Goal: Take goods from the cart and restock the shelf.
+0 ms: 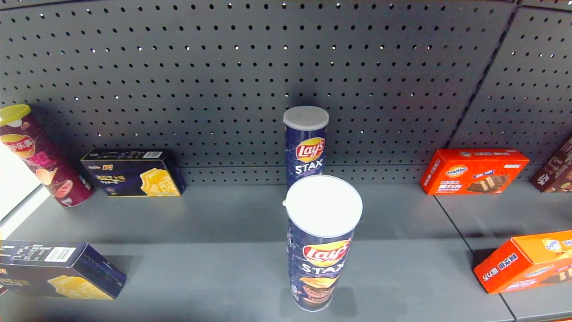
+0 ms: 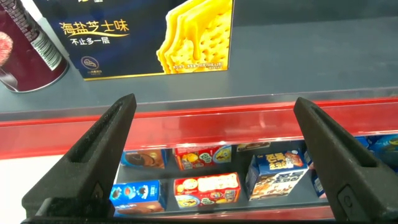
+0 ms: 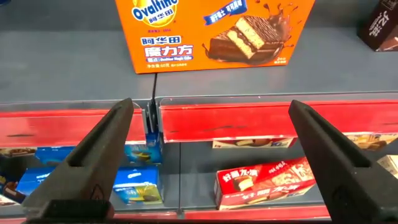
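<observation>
Two dark blue chip cans stand upright mid-shelf, one point(image 1: 319, 264) near the front edge and one point(image 1: 305, 150) behind it by the pegboard. My left gripper point(image 2: 214, 177) is open and holds nothing; it hangs in front of the shelf's red edge strip point(image 2: 211, 121), below a dark blue cracker box point(image 2: 149, 37) and a maroon can point(image 2: 25, 50). My right gripper point(image 3: 211, 177) is also open and holds nothing, in front of the red strip point(image 3: 249, 118) below an orange wafer box point(image 3: 211, 34).
On the grey shelf point(image 1: 214, 250), cracker boxes point(image 1: 134, 173) point(image 1: 58, 270) and the maroon can point(image 1: 42, 158) lie left; orange boxes point(image 1: 473, 172) point(image 1: 527, 261) and a brown box point(image 1: 556, 172) lie right. Lower shelves hold small snack boxes point(image 2: 205, 190) point(image 3: 267, 183).
</observation>
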You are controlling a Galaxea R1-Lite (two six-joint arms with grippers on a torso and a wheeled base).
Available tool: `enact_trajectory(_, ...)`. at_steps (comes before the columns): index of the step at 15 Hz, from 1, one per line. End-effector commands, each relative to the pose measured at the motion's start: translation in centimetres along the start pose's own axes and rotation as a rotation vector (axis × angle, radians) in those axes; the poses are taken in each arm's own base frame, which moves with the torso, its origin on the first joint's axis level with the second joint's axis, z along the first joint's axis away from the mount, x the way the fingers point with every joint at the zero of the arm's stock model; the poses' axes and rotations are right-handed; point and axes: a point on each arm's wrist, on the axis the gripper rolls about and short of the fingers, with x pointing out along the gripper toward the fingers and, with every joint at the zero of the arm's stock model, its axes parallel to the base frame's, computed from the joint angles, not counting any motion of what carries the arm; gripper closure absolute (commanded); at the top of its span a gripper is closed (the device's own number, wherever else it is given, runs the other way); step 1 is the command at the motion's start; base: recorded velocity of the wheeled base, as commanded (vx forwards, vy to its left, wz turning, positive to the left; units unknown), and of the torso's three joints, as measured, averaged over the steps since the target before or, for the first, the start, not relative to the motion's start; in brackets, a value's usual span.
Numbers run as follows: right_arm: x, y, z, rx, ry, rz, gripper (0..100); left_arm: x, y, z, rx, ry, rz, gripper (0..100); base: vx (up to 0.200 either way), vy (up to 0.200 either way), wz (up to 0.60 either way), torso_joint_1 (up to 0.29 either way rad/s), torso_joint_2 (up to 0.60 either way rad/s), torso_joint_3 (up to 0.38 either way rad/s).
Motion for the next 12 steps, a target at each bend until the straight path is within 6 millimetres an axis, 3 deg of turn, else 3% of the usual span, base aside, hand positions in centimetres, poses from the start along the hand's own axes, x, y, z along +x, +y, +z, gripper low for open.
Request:
enact_trajectory(1,0.02,0.0,0.01,0.0,0.002,0.0,0,0.01,0.01,0.01,0.002,0.0,0.007,0,0.0,0.0,0.0,0.0,0.0,0.0)
enact_trajectory(12,0.02,0.0,0.01,-0.002,0.002,0.0,0,0.01,0.09,0.01,-0.015,0.0,0.04,0,0.0,0.0,0.0,0.0,0.0,0.0)
